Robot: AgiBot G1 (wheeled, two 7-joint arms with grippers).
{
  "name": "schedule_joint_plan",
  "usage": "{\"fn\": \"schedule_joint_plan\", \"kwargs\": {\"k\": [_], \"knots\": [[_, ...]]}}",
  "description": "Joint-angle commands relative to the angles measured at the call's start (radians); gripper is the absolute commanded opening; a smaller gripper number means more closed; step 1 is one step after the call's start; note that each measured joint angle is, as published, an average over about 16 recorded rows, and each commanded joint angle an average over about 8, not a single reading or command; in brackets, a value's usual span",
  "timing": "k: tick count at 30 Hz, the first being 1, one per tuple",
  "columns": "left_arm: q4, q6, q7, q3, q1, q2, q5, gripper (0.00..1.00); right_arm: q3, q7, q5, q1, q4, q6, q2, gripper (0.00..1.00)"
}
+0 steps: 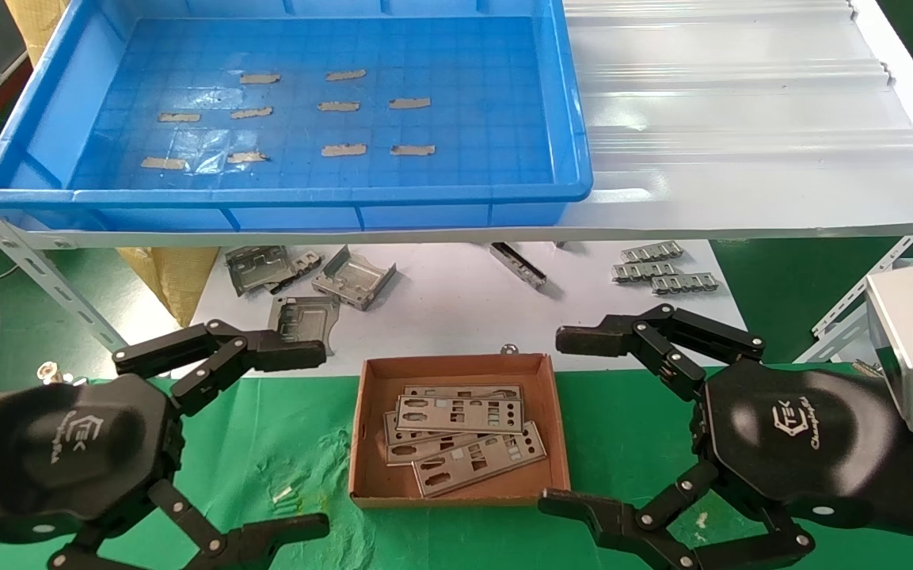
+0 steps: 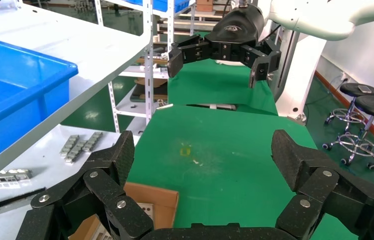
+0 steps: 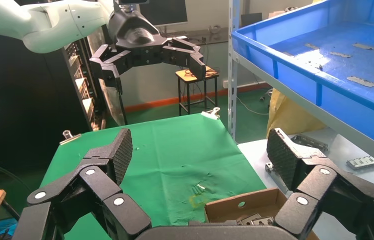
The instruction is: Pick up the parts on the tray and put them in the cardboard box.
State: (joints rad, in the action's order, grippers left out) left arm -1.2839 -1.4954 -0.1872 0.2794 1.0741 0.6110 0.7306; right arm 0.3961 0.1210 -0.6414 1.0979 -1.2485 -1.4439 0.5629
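The plates (image 1: 460, 443) in the box (image 1: 369, 427) look thin, stiff, light and slippery; best grabbed by a long edge. The tray (image 1: 44, 134) holds none. Both the left gripper (image 1: 266, 443) and right gripper (image 1: 571, 419) have fingers wide apart.

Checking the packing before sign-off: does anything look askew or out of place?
The parts lie in the cardboard box as a loose, fanned heap, each at its own angle. The tray holds only tape strips. Both pincers hang open, empty.

Bent metal brackets (image 1: 310, 281) and ridged strips (image 1: 662, 267) on white sheet (image 1: 456, 309) under shelf.
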Motion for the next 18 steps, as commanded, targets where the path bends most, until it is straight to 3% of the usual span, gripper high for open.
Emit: {"fn": "schedule_joint_plan", "kwargs": {"k": [1,18], "knots": [[0.000,0.000,0.000,0.000,0.000,0.000,0.000,1.00,0.000,0.000,0.000,0.000,0.000,0.000,0.000,1.00],[0.001,0.000,0.000,0.001,0.001,0.001,0.000,1.00,0.000,0.000,0.000,0.000,0.000,0.000,0.000,1.00]]}}
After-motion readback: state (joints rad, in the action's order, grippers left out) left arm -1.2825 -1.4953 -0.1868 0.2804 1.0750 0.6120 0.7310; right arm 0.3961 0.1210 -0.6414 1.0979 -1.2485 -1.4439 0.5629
